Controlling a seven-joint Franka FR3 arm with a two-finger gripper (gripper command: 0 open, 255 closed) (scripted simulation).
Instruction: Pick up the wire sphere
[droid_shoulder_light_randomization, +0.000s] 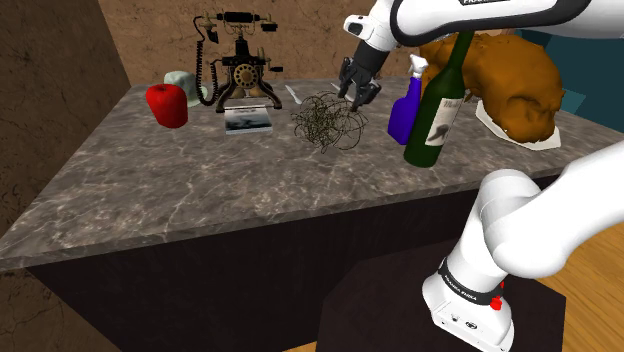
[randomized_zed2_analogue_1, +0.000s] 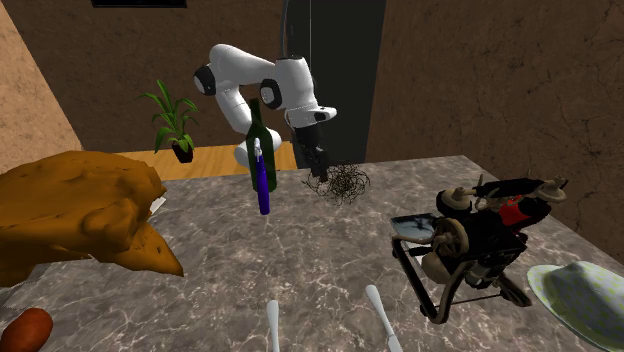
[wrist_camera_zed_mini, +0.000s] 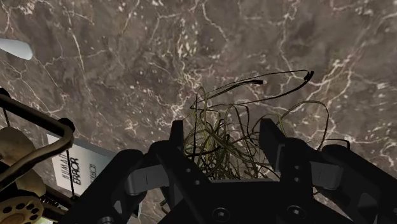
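The wire sphere (droid_shoulder_light_randomization: 330, 121) is a loose tangle of thin dark and olive wires resting on the marble counter (droid_shoulder_light_randomization: 200, 190), between the old telephone and the blue bottle. My black gripper (droid_shoulder_light_randomization: 356, 97) comes down on the side of the tangle nearest the blue bottle. In the wrist view the two fingers (wrist_camera_zed_mini: 182, 147) stand apart, with part of the wire sphere (wrist_camera_zed_mini: 222, 143) between them; other strands loop out past the fingers. In the second exterior view the gripper (randomized_zed2_analogue_1: 318, 170) stands at the sphere's (randomized_zed2_analogue_1: 346, 184) left edge.
A blue spray bottle (droid_shoulder_light_randomization: 405, 108) and a dark green wine bottle (droid_shoulder_light_randomization: 441, 103) stand close beside the arm. An antique telephone (droid_shoulder_light_randomization: 240, 62), a book (droid_shoulder_light_randomization: 248, 117) and a red apple (droid_shoulder_light_randomization: 167, 104) sit toward the shoulder view's left. A brown roast (droid_shoulder_light_randomization: 510, 75) lies on a plate behind.
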